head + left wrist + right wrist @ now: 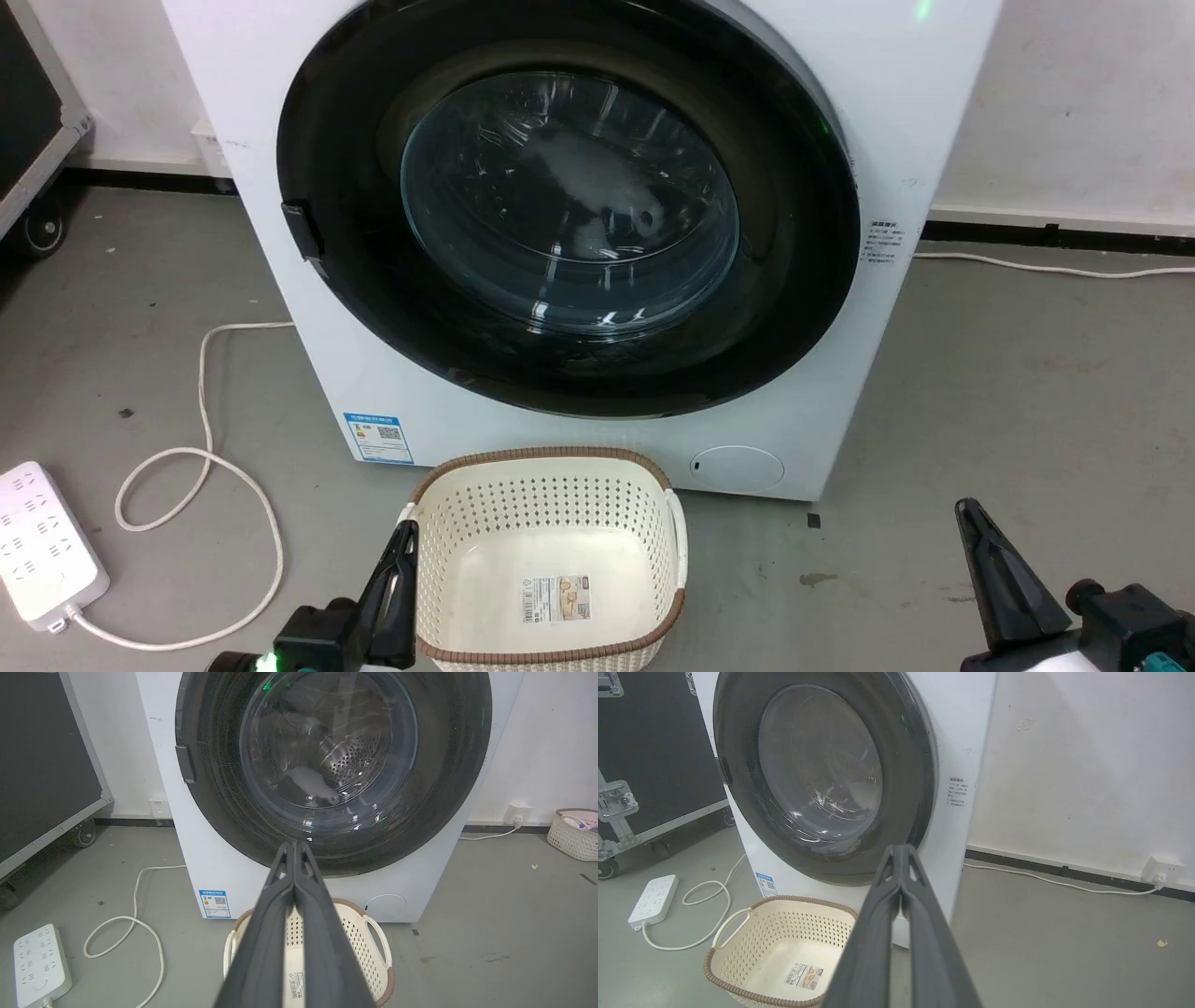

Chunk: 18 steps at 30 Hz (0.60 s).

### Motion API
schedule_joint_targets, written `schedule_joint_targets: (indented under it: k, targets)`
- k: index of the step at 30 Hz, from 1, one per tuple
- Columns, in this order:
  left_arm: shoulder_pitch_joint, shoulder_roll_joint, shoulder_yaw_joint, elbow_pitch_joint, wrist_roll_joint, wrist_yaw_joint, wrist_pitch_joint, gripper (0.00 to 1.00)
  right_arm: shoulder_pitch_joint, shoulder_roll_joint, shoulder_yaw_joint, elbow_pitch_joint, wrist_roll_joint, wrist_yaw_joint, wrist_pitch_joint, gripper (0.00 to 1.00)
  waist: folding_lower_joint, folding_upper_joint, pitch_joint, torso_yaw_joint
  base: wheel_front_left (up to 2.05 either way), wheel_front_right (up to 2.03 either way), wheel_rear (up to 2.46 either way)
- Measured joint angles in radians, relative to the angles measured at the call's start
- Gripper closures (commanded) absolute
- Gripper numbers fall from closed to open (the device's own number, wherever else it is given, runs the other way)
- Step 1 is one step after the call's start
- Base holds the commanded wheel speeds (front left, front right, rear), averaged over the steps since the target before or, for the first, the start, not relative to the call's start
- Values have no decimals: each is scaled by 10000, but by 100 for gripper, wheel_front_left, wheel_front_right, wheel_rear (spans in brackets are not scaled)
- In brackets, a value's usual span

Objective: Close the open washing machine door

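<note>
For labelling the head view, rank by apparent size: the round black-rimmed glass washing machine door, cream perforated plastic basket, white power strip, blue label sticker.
1. washing machine door
2. cream basket, though nearest the camera
3. white power strip
4. blue label sticker

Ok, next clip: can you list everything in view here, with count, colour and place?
washing machine: 1, white, against the wall, centre
washing machine door: 1, black rim, clear glass, flush with the machine's front, looks closed
label: 1, blue, low on the machine's front
laundry basket: 1, cream, brown rim, on the floor before the machine
power strip: 1, white, floor, left
cable: 2, white; one looped by the strip, one along the right wall
flight case: 1, black, on wheels, left of the machine
wall socket: 1, white, right wall
small basket: 1, pale, far right
left gripper: dark, shut
right gripper: dark, shut
</note>
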Motion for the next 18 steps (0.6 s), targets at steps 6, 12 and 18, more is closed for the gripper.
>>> schedule_joint_targets:
  k: [6, 12, 18]
  targets:
    - [-11, -6, 42, -36, 71, 0, 100, 100, -31, 33, 2, -2, -69, 0, 105, 100, 0, 0, 22, 26, 0, 0, 0]
    - [-25, -15, 105, -84, 98, 2, 263, 100, -44, 75, 10, -4, -148, -2, 259, 100, 0, 0, 44, 52, 0, 0, 0]
    - [-49, -27, 186, -132, 167, 2, 364, 100, -99, 105, 12, -12, -167, 0, 359, 100, 0, 0, 66, 77, 0, 0, 0]
